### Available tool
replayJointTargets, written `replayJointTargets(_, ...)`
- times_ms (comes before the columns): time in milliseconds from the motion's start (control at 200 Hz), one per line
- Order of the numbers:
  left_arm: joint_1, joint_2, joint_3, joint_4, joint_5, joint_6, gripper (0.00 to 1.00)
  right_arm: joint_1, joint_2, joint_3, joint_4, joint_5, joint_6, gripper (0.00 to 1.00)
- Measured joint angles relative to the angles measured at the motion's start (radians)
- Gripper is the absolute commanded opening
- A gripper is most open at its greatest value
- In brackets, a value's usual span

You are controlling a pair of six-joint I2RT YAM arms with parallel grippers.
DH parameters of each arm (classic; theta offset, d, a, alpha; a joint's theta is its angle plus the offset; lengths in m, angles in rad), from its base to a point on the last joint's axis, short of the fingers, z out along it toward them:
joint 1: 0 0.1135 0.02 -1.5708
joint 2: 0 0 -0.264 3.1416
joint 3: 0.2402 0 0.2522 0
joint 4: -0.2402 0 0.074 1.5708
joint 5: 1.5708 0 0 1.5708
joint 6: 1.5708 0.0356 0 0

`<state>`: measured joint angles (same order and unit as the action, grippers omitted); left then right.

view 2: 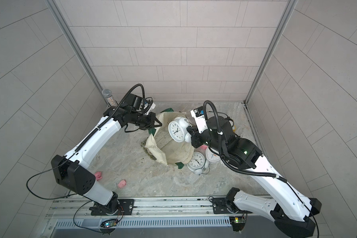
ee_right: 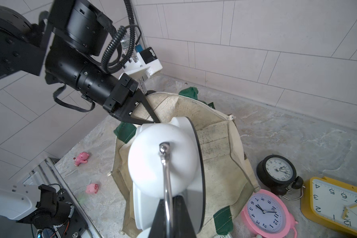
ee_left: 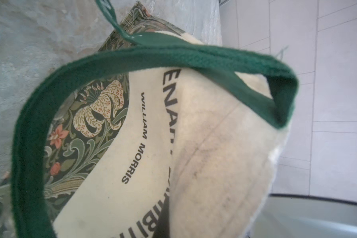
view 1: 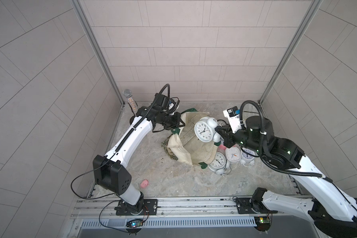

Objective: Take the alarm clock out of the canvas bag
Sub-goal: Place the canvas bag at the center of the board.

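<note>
The cream canvas bag (view 1: 196, 152) (view 2: 173, 150) stands open on the marble tabletop, its mouth facing up. A white twin-bell alarm clock (view 1: 203, 131) (view 2: 176, 131) hangs above that mouth, dial tilted toward the left arm. My right gripper (view 1: 216, 129) (ee_right: 169, 206) is shut on the clock's thin metal handle (ee_right: 166, 185). My left gripper (view 1: 181, 123) (ee_right: 154, 121) is shut on the bag's far-left rim. In the left wrist view the bag's lettered side (ee_left: 214, 144) and a green strap handle (ee_left: 132, 57) fill the frame, hiding the jaws.
Other clocks lie right of the bag: a white twin-bell one (view 1: 217, 162), a white square one (view 1: 233, 154), a pink one (ee_right: 264, 212), a black one (ee_right: 278, 171) and a yellow one (ee_right: 338, 204). Two pink toys (ee_right: 81, 158) (ee_right: 92, 188) lie front left. A microphone (view 1: 130, 101) stands in the back-left corner.
</note>
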<state>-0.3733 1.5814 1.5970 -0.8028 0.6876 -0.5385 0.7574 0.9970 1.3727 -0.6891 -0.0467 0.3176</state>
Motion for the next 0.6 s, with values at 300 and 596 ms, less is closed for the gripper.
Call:
replayJointTargets(300, 0.048, 0.08, 0.016, 0.317, 0.079, -0.291, 0.0, 0.0, -0.079, 0.004, -0.06, -0.001, -0.005, 0.0)
replayJointTargets(596, 0.204, 0.282, 0.012, 0.619, 0.11, -0.57, 0.0, 0.0, -0.113, 0.005, -0.082, -0.001, -0.005, 0.0)
